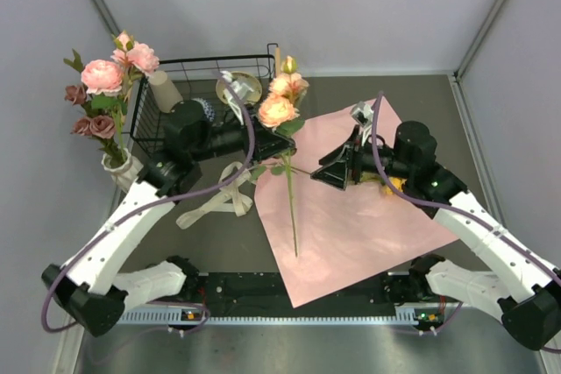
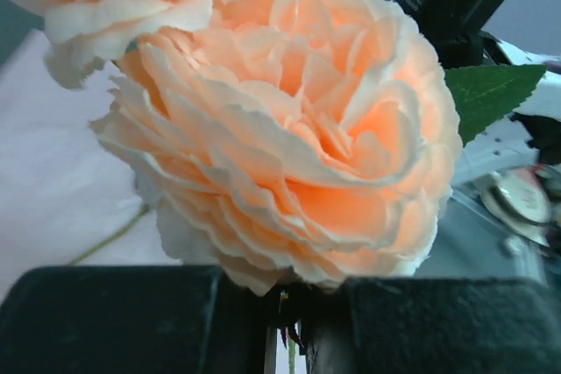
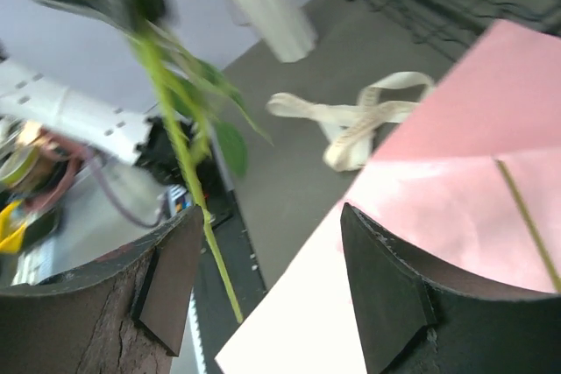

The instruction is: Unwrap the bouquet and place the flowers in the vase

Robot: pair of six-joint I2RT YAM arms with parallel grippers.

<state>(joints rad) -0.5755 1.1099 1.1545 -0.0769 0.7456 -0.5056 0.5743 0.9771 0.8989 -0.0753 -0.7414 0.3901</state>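
Top view, vase (image 1: 120,168): stands at the far left of the frame, beside the wire basket (image 1: 153,124), with pink and mauve roses in it.
Top view, wrapping: the pink paper (image 1: 368,216) lies spread flat right of centre on the worktop (image 1: 232,247). The cream ribbon (image 1: 217,203) lies loose just left of it.
Top view, left pincer (image 1: 276,144): at mid-frame, just under the peach roses (image 1: 279,109). Their long stem (image 1: 290,208) hangs down along the paper's left edge.
Top view, right pincer (image 1: 326,172): just right of that stem, over the paper.
Left wrist view, left pincer (image 2: 285,304): nearly closed, pinching the thin stem right beneath the big bloom that fills the frame.
Right wrist view, right pincer (image 3: 276,295): wide apart and holding nothing. The green stem passes the finger at lower left and its end hangs free.
Step in hand: probably carrying the peach roses over to the vase.
Doing it well: raise them until the stem end clears the paper and ribbon, then swing left slowly, because a grip this high lets the stem sway. Keep the stem upright, thread its end in among the stems already in the vase, and lower it well in before letting go. Keep the right arm back.
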